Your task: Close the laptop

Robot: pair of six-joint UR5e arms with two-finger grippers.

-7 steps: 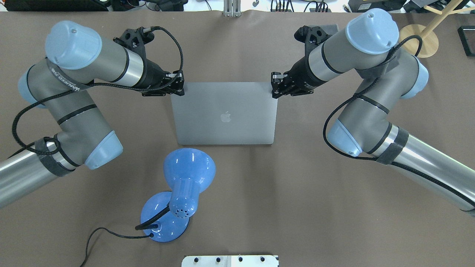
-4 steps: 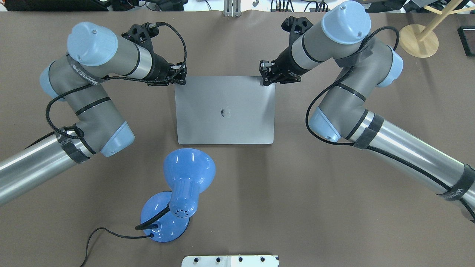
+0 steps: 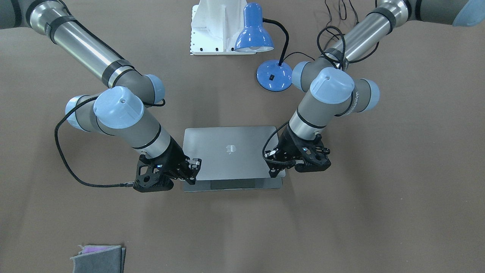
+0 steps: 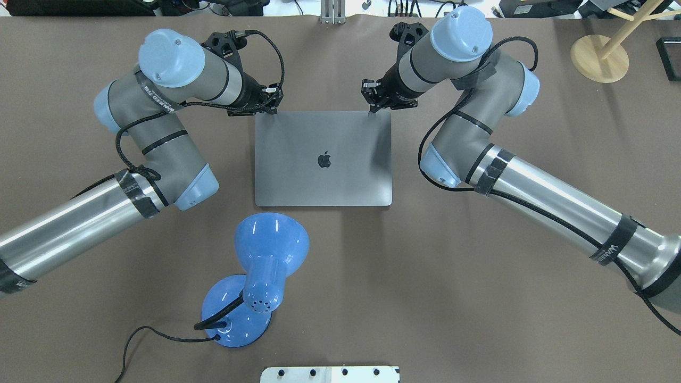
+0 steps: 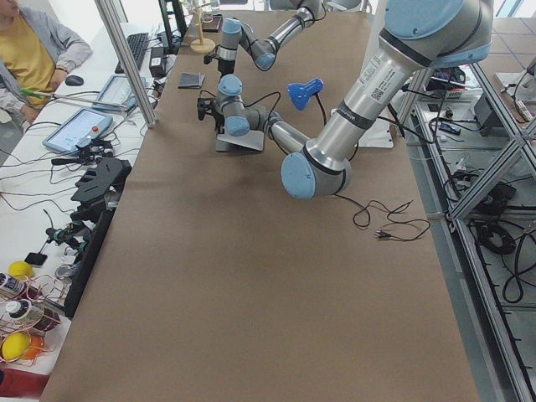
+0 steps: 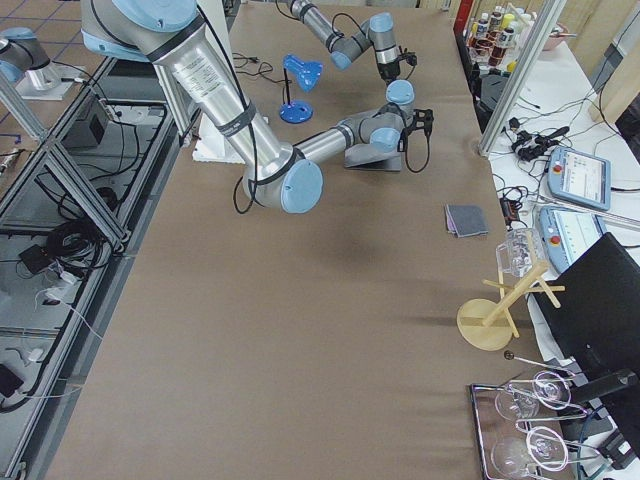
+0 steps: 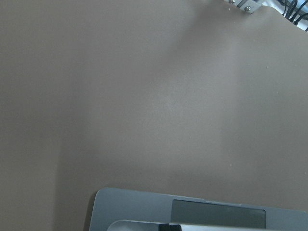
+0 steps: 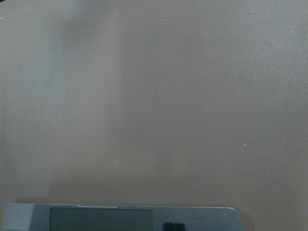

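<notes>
The space-grey laptop (image 4: 323, 159) lies mid-table, its lid (image 3: 231, 151) lowered almost flat. In the front view a strip of its base with the trackpad (image 3: 233, 184) still shows beyond the lid's edge. My left gripper (image 4: 270, 101) sits at the lid's far left corner and also shows in the front view (image 3: 273, 167). My right gripper (image 4: 370, 98) sits at the far right corner and also shows in the front view (image 3: 192, 170). Both touch the lid's free edge. Their jaws are shut. Both wrist views show the base's edge (image 7: 192, 211) (image 8: 120, 216) and the table beyond.
A blue desk lamp (image 4: 271, 250) with a black cable stands just behind the laptop's hinge side. A white mounting plate (image 4: 330, 374) is at the robot's edge. A grey felt pouch (image 3: 98, 258) lies far off. A wooden stand (image 4: 598, 58) is at the far right.
Both grippers have moved away from the robot and inward along the lid's free edge. The lid has swung down with them to nearly flat.
</notes>
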